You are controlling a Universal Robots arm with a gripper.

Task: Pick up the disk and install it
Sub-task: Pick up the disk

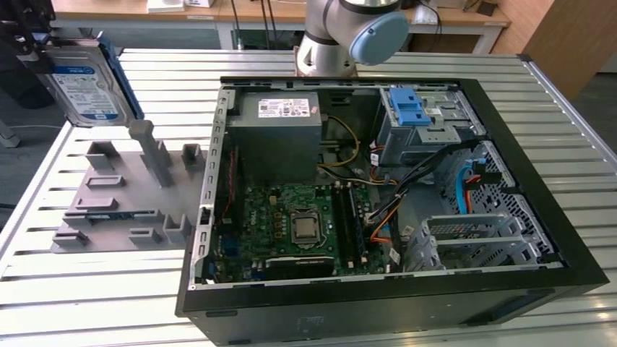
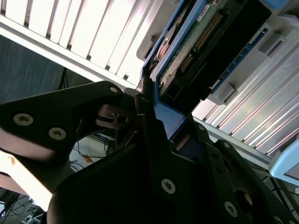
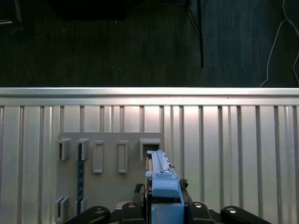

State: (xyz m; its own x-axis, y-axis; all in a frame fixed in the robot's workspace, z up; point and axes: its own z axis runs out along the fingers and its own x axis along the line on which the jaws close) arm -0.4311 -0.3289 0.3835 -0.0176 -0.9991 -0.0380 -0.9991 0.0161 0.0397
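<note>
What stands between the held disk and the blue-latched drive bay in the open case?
The gripper grips the disk over the grey fixture. Between it and the drive bay lie the case wall and power supply, both seemingly lower than the disk.

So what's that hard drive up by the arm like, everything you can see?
The hard drive is a flat silver metal slab with a blue-and-white label on its face and blue plastic rails along its sides. It stands on edge, slightly tilted, apparently lifted clear of the grey slotted holder, with dark jaws clamped on its upper end. The second wrist view shows its green circuit board underneath.
</note>
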